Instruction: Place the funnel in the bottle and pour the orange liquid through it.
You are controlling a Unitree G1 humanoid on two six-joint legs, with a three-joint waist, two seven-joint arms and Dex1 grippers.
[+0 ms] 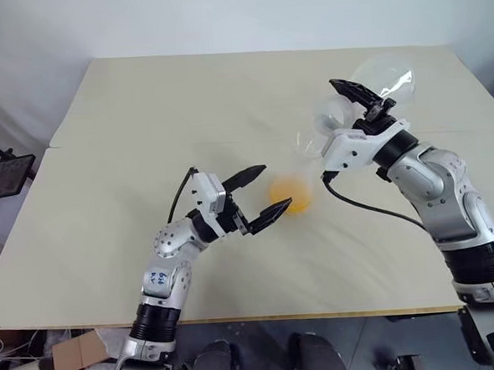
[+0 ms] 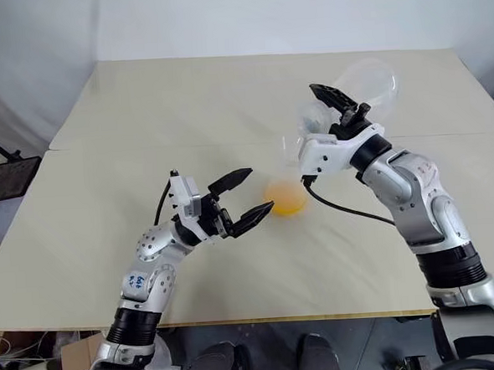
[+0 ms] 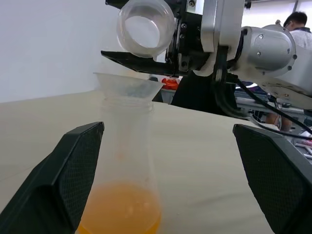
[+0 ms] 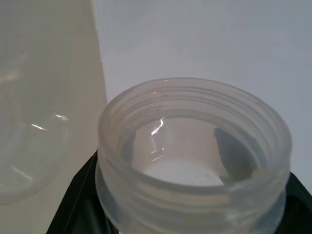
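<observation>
Up at the right gripper (image 1: 368, 110), the black fingers are clamped on the neck of a clear, emptied flask (image 1: 387, 80), tipped so its threaded mouth points down toward the funnel (image 3: 127, 86). Below, the left gripper (image 1: 263, 197) hovers with jaws spread wide on either side of the frosted bottle (image 3: 127, 161). That bottle stands upright on the beige table (image 1: 143, 124), funnel seated in its neck, orange liquid (image 1: 291, 192) pooled in its wide base.
</observation>
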